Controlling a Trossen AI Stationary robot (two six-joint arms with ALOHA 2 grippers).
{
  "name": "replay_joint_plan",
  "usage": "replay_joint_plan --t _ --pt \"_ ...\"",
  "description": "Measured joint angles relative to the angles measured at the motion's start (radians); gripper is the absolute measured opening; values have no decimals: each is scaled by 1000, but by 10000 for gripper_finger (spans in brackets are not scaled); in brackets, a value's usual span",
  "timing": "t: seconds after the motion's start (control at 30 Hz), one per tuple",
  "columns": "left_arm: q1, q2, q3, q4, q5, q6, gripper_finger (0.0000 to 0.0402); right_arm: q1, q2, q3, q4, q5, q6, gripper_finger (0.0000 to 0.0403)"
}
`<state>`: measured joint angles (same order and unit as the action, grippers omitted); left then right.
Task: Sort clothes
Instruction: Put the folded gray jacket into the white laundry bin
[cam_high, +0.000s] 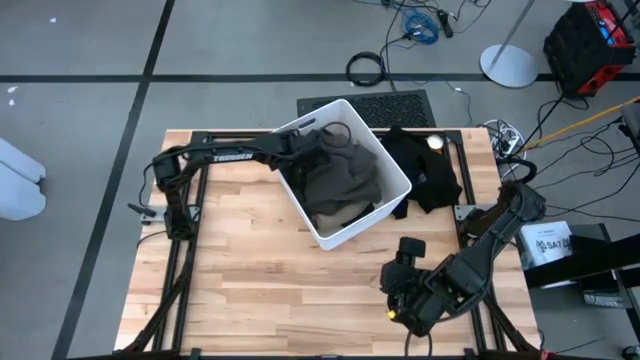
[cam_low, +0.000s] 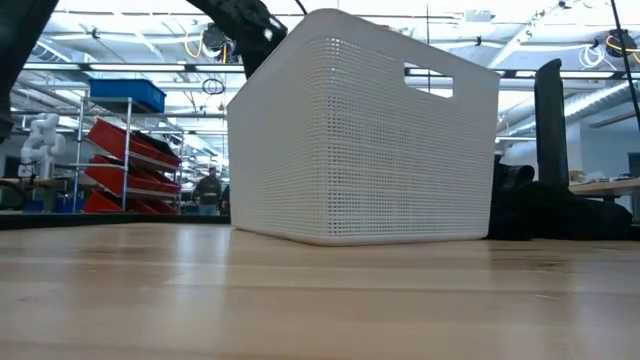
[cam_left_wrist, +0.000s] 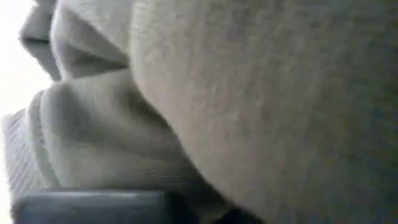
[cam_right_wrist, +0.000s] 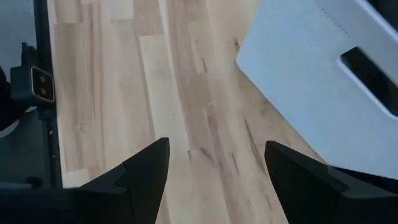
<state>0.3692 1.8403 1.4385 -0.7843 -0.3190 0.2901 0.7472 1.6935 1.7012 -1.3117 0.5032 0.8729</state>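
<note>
A large dark olive garment lies bunched inside the white bin, filling most of it, and in the left wrist view its soft ribbed folds fill nearly the whole picture. Black clothes lie heaped on the surface just beside the bin, on the side toward the right arm and near the far edge of the surface. The left gripper reaches over the bin's far rim and sits down in the olive fabric; whether its fingers are closed on the cloth or parted cannot be told, since the fabric hides them. The bin stands tilted at an angle near the middle of the wooden surface; in the low view its perforated wall and handle slot face the camera. The right gripper hovers over bare wood right of the middle, toward the front, well apart from the bin, fingers spread wide and holding nothing
</note>
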Motion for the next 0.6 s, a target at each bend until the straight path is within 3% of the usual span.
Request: replay_joint_plan --t 0.17,0.3,0.4,0.6 --pt "-33 -83 37 0 -16 -20 191 -15 -19 0 -3 10 -20 251" --pt "-46 -164 69 5 -17 -28 254 -14 -19 0 -3 26 -47 251" --pt "-50 -233 79 17 -17 -45 275 -14 -19 0 -4 27 -47 251" --pt "-51 -376 81 20 -21 -83 280 -14 -19 0 -7 30 -47 251"
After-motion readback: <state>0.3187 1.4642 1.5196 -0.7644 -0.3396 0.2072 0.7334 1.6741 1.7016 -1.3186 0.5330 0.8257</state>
